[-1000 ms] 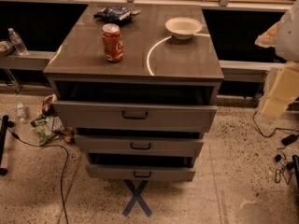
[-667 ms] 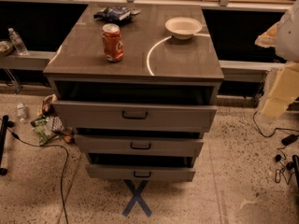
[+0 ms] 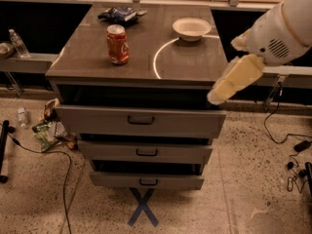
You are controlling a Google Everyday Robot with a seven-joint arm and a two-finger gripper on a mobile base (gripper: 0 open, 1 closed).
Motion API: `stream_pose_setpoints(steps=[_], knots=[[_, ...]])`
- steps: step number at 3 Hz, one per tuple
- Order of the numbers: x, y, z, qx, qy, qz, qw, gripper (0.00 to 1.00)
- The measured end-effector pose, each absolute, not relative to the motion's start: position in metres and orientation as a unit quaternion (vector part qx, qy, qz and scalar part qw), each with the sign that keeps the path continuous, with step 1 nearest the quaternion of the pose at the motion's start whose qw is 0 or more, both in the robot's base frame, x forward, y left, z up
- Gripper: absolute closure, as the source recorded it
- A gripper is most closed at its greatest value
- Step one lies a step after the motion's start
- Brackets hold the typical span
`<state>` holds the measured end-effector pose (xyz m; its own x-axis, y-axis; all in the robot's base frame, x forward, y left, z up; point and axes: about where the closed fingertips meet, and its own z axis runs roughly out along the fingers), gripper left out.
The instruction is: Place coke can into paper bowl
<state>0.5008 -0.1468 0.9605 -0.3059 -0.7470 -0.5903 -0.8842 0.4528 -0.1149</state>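
The coke can [image 3: 118, 44], red-orange with a silver top, stands upright on the left-middle of the grey cabinet top [image 3: 97, 62]. The white paper bowl [image 3: 191, 28] sits empty at the back right of the same top, well apart from the can. My gripper [image 3: 220, 93], cream-coloured on a white arm, hangs at the cabinet's front right corner. It is higher than the bowl, far right of the can, and holds nothing that I can see.
A dark blue snack bag [image 3: 119, 14] lies behind the can. The cabinet's three drawers [image 3: 141, 121] stand slightly pulled out. A water bottle [image 3: 18, 43] stands on a ledge at left. Litter [image 3: 48, 128] and cables [image 3: 287, 145] lie on the floor.
My arm has swung in from the right edge toward the cabinet's front right corner. The can and the bowl have not moved.
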Motion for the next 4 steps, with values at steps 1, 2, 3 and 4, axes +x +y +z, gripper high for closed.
stream_pose_setpoints(steps=[1,2,3,4], knots=[[0.526,-0.094,0.959,-0.466,0.778,0.208,0.367,0.00],[0.553,-0.012,0.971,-0.440,0.749,0.248,0.428,0.00],[0.566,-0.015,0.982,-0.425,0.746,0.237,0.455,0.00],[0.572,-0.005,0.977,-0.413,0.745,0.232,0.470,0.00]])
